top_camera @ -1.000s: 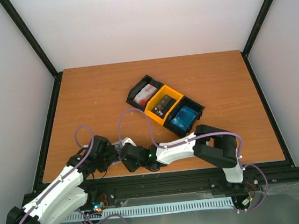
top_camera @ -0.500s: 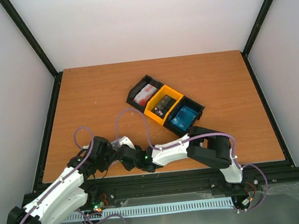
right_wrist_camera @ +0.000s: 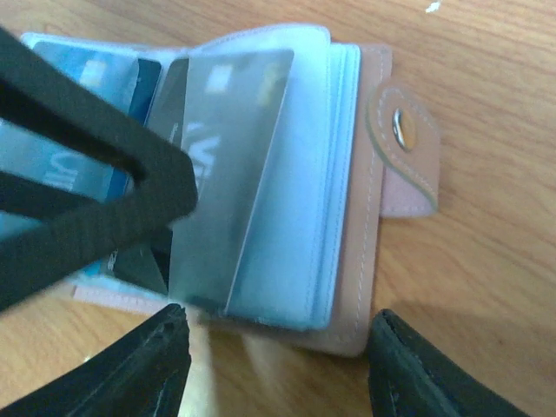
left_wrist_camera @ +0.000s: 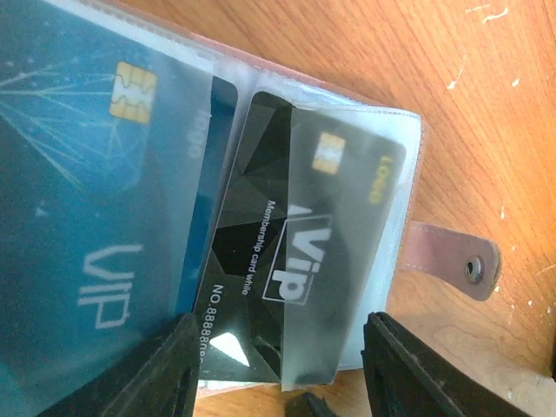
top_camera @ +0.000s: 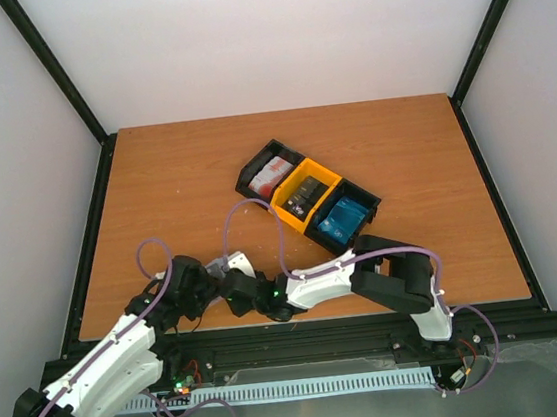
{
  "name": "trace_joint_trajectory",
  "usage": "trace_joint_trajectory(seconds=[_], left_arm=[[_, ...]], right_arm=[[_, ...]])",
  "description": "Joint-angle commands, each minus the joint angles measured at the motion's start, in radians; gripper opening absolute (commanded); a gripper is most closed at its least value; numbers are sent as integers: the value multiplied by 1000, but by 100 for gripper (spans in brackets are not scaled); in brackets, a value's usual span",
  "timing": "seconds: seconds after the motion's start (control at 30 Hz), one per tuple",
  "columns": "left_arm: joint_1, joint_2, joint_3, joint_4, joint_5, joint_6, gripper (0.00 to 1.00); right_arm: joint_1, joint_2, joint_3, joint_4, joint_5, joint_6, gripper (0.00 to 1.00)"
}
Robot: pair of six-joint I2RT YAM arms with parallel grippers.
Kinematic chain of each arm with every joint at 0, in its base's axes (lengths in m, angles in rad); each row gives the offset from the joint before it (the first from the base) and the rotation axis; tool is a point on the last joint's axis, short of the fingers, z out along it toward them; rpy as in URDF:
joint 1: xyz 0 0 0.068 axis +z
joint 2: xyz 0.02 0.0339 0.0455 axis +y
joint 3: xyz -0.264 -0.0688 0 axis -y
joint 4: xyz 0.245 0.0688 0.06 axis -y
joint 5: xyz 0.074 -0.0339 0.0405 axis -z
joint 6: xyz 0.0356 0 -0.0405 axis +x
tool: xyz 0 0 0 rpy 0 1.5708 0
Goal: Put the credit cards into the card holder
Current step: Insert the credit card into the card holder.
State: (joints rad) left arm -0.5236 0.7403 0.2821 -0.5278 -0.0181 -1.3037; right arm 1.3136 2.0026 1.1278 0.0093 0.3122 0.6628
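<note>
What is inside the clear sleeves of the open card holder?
In the card holder, a blue card sits in one sleeve and a black card partly in the next. The sleeves stacked beneath are covered, so their contents cannot be seen.

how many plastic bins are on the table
3, in a diagonal row: a black bin back left with red-and-white cards, a yellow bin in the middle with dark cards, a second black bin front right with blue cards. None seems hidden.
</note>
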Motion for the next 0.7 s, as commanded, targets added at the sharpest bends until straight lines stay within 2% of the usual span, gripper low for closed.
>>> trace_joint_trajectory(seconds=[0.0, 0.27, 0.67], left_arm=[[0, -5, 37, -116, -66, -38, 55], [1, -22, 43, -98, -73, -32, 54], [0, 2, 36, -96, -77, -31, 55]], right_arm=[[4, -39, -88, -74, -81, 23, 58], [-21, -107, -73, -116, -77, 85, 54], [-68, -96, -22, -136, -103, 111, 50]])
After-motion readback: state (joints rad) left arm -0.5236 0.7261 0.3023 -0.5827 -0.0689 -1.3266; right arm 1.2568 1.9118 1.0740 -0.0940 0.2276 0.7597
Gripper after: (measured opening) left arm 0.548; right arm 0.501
